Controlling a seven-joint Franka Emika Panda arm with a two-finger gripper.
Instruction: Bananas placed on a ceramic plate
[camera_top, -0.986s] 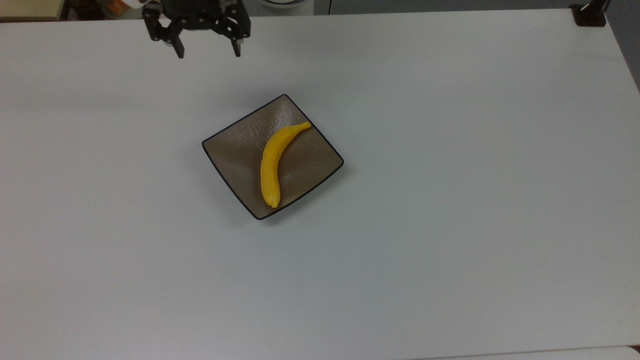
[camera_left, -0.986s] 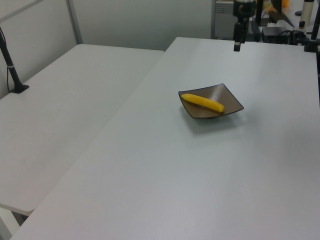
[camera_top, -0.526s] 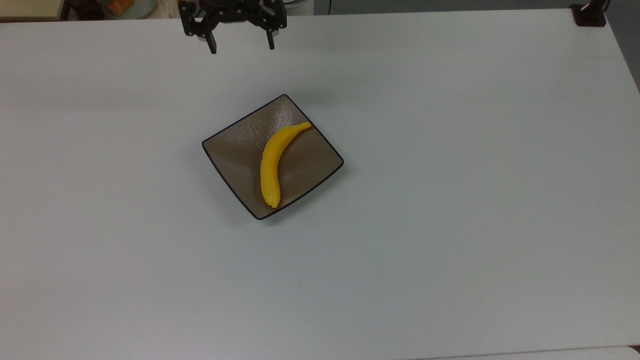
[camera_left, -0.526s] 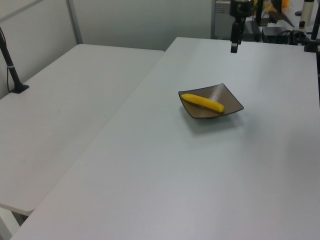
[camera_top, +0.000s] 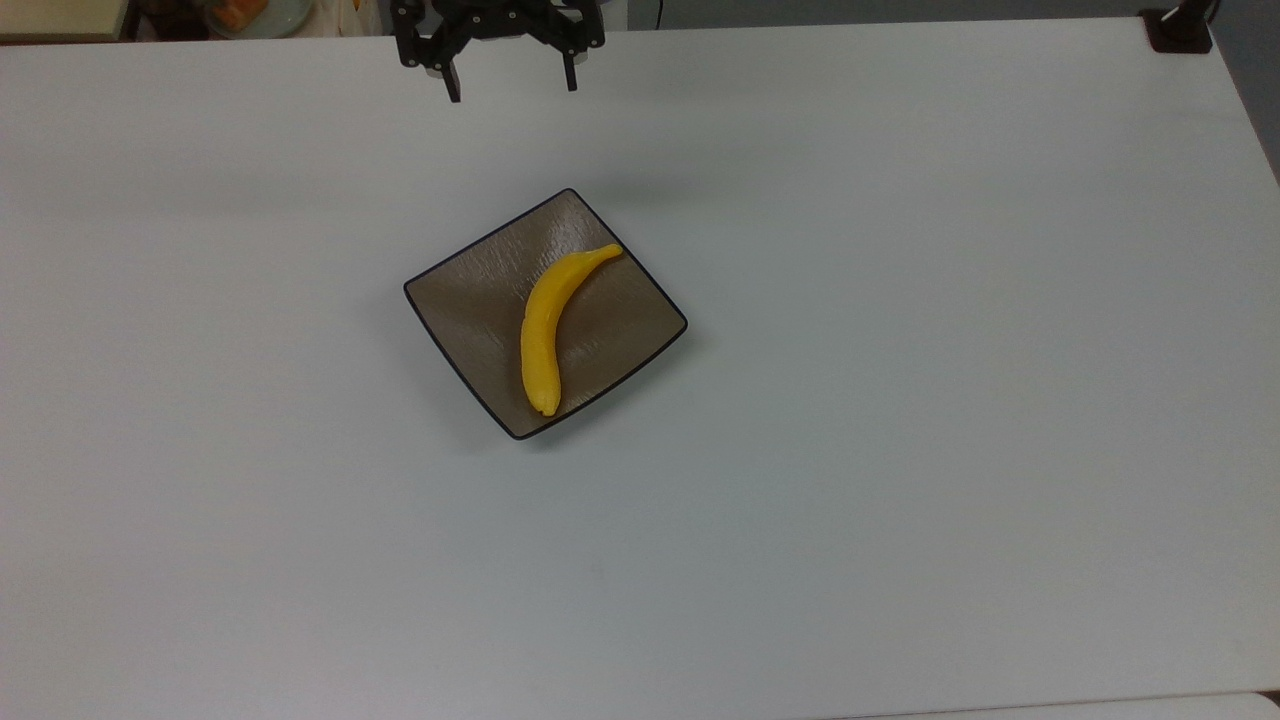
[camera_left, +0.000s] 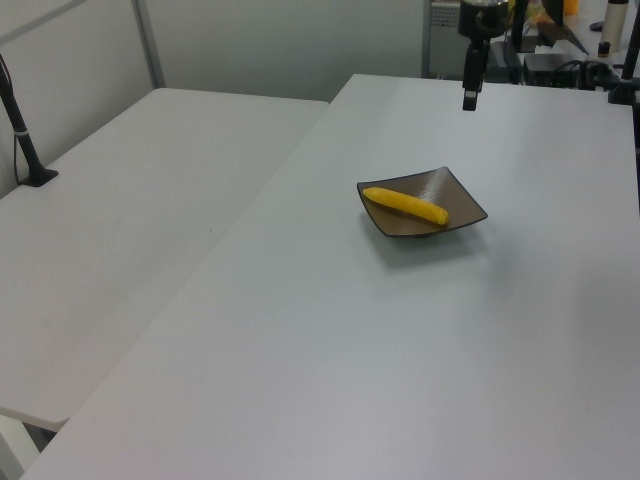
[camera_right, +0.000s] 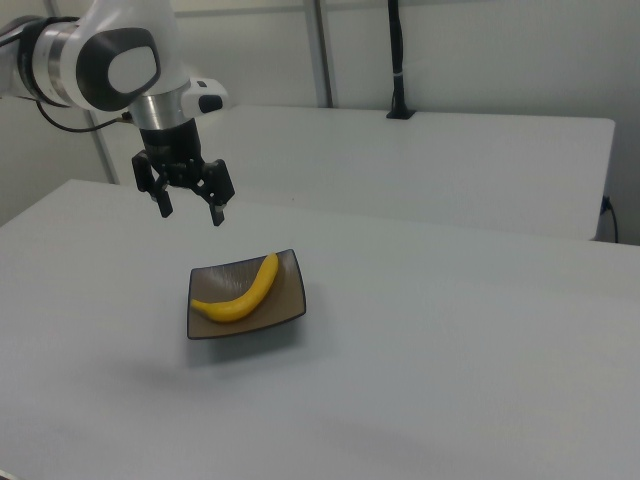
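1. Since the table (camera_top: 900, 450) lies bare in the foreground of the top view, the first thing met going back is the plate (camera_top: 470, 300), square and brown with a dark rim, set corner-on near the middle; it rests flat on the table.

2. Across the plate lies the banana (camera_top: 541, 330); it sits wholly inside the rim, touching the plate's surface, its blunt end toward the near corner and its stem toward the far right edge in the top view; the long axis runs roughly near-to-far, bowed to the top view's left.

3. Beyond the plate, well apart from it and raised above the table's far edge, hangs the gripper (camera_top: 510, 85); its fingers stand apart with nothing between them; in the right view the gripper (camera_right: 190, 208) hovers above and to the right view's left of the plate (camera_right: 290, 305).

4. Judged from this, the task looks done; the banana lies nearer the camera than the gripper, and no further grasp seems needed.
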